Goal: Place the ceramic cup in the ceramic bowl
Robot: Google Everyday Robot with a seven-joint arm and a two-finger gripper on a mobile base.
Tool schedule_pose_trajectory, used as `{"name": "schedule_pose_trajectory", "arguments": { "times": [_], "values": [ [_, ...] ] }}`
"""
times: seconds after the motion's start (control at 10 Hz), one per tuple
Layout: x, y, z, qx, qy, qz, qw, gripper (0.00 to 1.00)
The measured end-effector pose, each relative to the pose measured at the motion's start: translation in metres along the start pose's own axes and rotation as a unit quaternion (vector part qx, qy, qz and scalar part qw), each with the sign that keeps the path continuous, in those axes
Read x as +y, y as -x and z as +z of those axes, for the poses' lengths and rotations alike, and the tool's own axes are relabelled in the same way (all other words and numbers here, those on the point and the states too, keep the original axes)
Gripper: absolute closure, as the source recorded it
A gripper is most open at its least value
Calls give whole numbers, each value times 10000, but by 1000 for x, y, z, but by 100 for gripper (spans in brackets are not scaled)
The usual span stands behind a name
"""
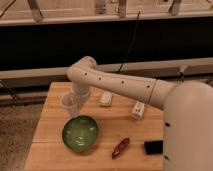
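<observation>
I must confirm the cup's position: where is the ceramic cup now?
The ceramic cup is at the left of the camera view, at the gripper, just beyond the ceramic bowl and above its far-left rim.

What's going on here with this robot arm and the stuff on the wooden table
A white robot arm reaches across a wooden table. Its gripper is at the back left of the table, at a small pale cup that it seems to be carrying just behind and above a green bowl. The cup is not in the bowl yet. Also on the table are two small white objects, a reddish-brown item and a small black object.
</observation>
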Motion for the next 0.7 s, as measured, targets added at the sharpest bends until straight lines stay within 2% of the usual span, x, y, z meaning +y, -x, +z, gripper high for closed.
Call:
{"name": "schedule_pose_trajectory", "arguments": {
  "times": [0.7],
  "values": [
    [41, 30, 2, -126, 91, -115, 9998, 100]
  ]
}}
